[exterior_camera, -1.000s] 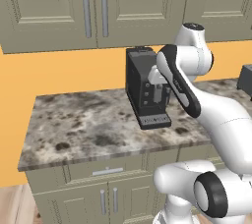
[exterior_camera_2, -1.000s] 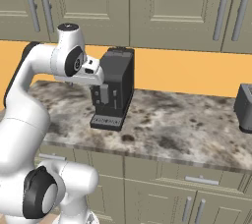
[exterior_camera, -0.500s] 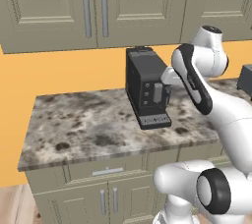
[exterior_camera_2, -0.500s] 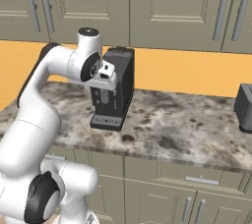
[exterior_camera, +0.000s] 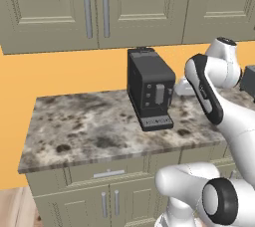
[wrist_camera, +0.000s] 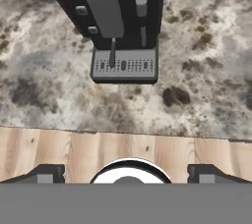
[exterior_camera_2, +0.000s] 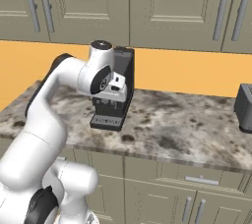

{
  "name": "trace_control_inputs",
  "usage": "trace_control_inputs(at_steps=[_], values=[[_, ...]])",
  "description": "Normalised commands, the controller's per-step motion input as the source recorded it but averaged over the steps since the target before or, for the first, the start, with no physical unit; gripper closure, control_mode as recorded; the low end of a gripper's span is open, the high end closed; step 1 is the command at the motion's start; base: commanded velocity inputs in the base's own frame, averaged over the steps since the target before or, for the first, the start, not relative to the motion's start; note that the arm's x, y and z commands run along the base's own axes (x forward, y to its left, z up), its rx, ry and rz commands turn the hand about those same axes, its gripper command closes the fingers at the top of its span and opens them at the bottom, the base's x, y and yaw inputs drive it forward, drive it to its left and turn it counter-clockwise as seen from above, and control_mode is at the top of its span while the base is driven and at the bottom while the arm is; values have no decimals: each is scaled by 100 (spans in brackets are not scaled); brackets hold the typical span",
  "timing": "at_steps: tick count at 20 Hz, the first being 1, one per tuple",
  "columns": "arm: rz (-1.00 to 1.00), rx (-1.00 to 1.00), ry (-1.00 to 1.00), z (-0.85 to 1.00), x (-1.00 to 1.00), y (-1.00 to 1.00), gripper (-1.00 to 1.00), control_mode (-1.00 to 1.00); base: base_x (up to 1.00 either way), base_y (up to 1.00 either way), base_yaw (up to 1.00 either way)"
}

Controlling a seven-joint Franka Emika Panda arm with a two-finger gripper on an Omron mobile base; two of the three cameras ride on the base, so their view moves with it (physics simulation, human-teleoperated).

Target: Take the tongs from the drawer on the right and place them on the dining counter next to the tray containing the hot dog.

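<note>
Swung rightward past the coffee machine (exterior_camera: 149,89) since a second ago, gripper (wrist_camera: 127,171) spread wide, empty; drawer (exterior_camera_2: 203,179) unopened.

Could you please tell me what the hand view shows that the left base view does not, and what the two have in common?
Hand view: the open gripper with its two dark finger tips wide apart, and a strip of pale wooden floor in front of the counter edge.

Left base view: the beige-grey wall cabinets, the orange wall and the closed drawer front under the counter.

Both: the black coffee machine with its drip tray, standing on the speckled grey-brown stone counter.
</note>
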Motion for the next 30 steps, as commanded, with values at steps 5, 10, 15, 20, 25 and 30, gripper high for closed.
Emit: trace_control_inputs(at_steps=[5,10,15,20,25,30], values=[[0,0,0,-32,-13,-19,-100,-100,0,0,0],[0,2,-1,-14,-10,0,-100,-100,0,0,0],[-16,27,-8,-12,-23,-15,-100,-100,0,0,0],[-32,22,-3,-5,-28,-36,-100,-100,0,0,0],[-33,10,0,-8,-34,-41,-100,-100,0,0,0],[-35,8,0,-17,-18,-58,-100,-100,0,0,0]])
